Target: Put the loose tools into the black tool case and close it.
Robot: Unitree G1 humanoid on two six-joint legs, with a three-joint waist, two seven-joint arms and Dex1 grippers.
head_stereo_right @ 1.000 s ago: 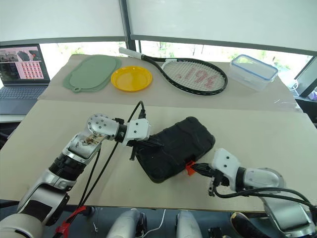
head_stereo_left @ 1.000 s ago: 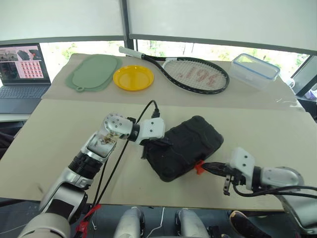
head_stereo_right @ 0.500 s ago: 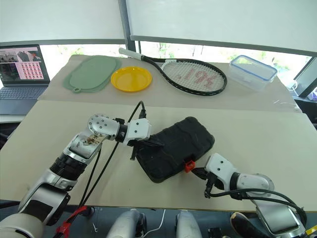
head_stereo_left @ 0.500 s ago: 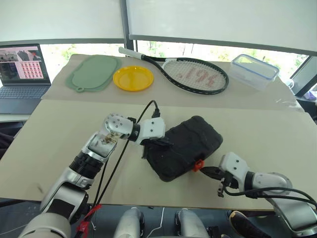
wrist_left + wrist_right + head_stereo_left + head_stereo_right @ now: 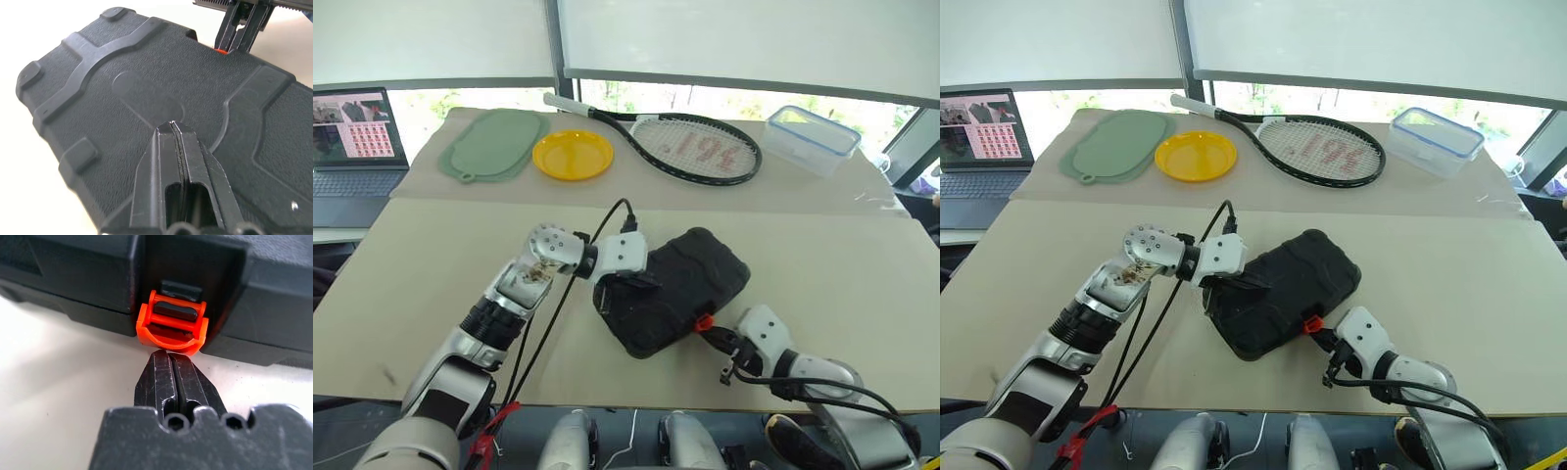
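Note:
The black tool case (image 5: pixel 677 287) lies with its lid facing up, slantwise near the table's front edge. The loose tools are out of view. My left gripper (image 5: pixel 173 125) is shut, and its tips rest on the lid's textured top near the case's left end (image 5: pixel 639 282). My right gripper (image 5: pixel 169 353) is shut too, holding nothing. Its tips sit right at the lower lip of the small orange latch (image 5: pixel 171 323), which hangs on the case's front side (image 5: pixel 703 320). In the left wrist view the right gripper (image 5: pixel 241 30) shows beyond the lid's far edge.
At the back of the table lie a green mat (image 5: pixel 492 144), a yellow plate (image 5: pixel 573 155), a tennis racket (image 5: pixel 697 147) and a clear container with a blue rim (image 5: pixel 814 139). A laptop (image 5: pixel 350 137) stands at the far left. A black cable (image 5: pixel 558 313) runs along my left arm.
My right gripper has slid left and slightly down along the table, rolling at the wrist, and now sits right at the orange latch. The left gripper has stayed on the lid.

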